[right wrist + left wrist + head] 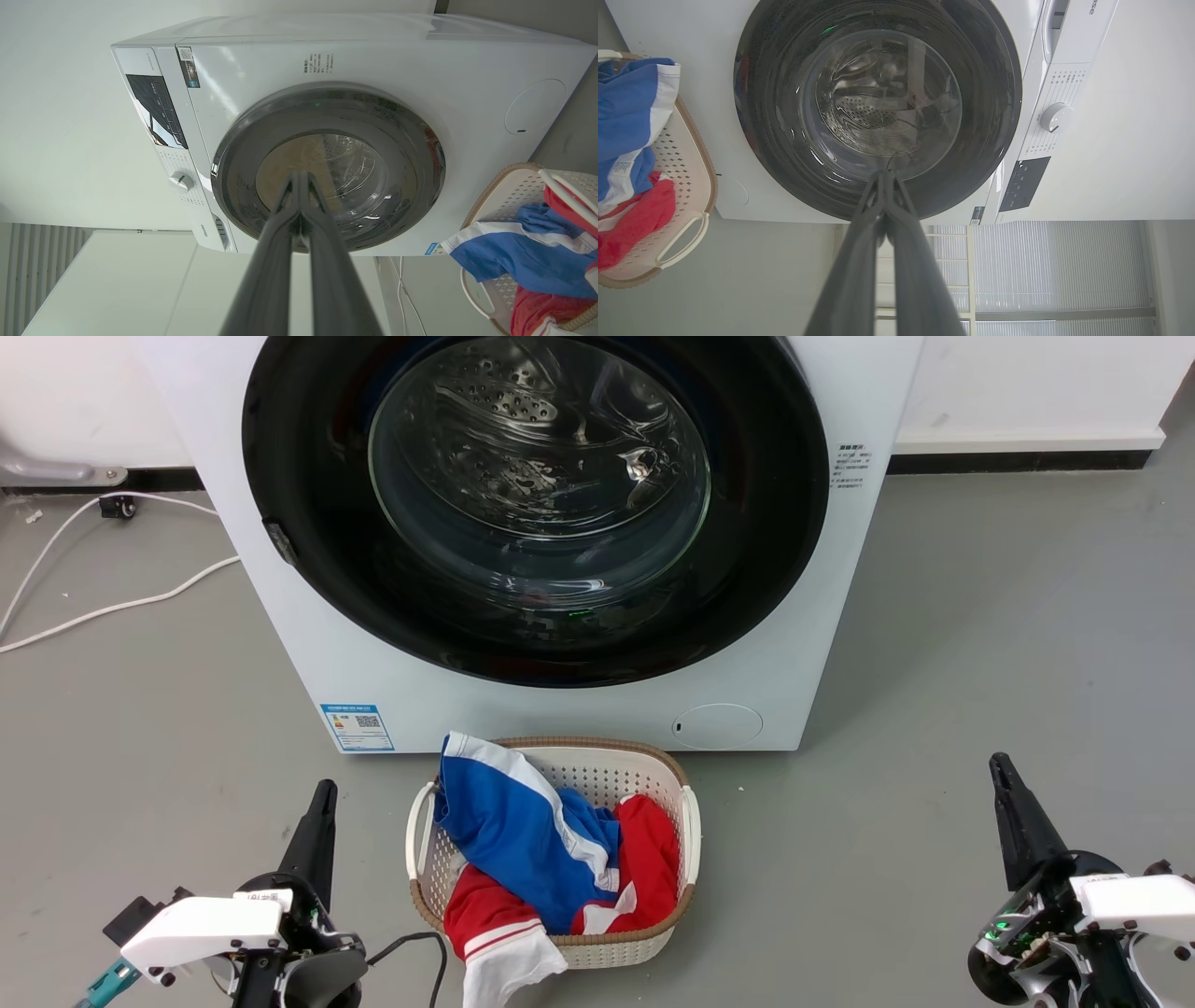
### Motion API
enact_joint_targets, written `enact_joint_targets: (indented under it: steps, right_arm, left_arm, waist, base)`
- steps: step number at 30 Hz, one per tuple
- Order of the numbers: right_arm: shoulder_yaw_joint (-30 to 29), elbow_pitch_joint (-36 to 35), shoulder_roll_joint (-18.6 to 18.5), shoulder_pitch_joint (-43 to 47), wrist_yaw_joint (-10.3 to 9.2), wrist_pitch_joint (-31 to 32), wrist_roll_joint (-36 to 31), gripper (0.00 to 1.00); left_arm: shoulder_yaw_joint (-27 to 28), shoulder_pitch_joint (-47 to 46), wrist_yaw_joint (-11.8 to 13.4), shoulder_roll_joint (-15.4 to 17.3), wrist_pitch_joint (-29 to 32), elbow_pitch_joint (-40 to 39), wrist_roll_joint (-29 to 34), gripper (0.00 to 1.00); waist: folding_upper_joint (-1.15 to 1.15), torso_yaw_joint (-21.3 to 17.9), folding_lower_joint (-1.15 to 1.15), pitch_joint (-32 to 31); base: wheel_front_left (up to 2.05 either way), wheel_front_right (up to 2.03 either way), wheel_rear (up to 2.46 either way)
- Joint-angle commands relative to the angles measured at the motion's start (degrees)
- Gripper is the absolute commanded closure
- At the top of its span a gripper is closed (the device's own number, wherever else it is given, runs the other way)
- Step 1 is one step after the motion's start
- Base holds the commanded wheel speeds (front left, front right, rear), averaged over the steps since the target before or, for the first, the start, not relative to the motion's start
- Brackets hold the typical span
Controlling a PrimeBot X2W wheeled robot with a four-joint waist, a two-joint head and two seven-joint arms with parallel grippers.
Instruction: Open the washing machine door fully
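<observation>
The white washing machine (579, 709) stands straight ahead on the floor. Its round glossy black washing machine door (308, 457) with a clear glass centre lies flat against the front, closed. The same door (770, 116) faces the left wrist camera, and the door (411, 154) also faces the right wrist camera. My left gripper (322, 793) hovers low at the lower left, shut with nothing held, well short of the machine. Low at the lower right, my right gripper (1001, 767) is shut and empty too. Fingertips meet in both wrist views (883, 173) (299, 173).
A white laundry basket (691, 821) holding blue, red and white clothes sits on the floor just before the machine, between my grippers. White cables (112, 607) run across the grey floor at the left. A round flap (717, 725) and a blue sticker (357, 726) mark the machine's lower front.
</observation>
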Motion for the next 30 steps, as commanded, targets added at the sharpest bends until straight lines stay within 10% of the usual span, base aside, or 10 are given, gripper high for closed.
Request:
enact_joint_targets:
  steps: [1,30]
  right_arm:
    - [-0.06,0.07,0.17,-0.69,0.0,0.15,-0.39,1.0]
    - [-0.08,0.07,0.19,-0.69,0.01,0.14,-0.42,1.0]
  left_arm:
    - [0.09,-0.39,-0.19,-0.05,0.12,0.01,0.0,1.0]
    - [0.09,-0.39,-0.19,-0.05,0.12,0.0,0.0,1.0]
  waist:
    - [0.0,0.0,0.0,0.0]
    - [0.0,0.0,0.0,0.0]
  base:
    - [0.0,0.0,0.0]
    - [0.0,0.0,0.0]
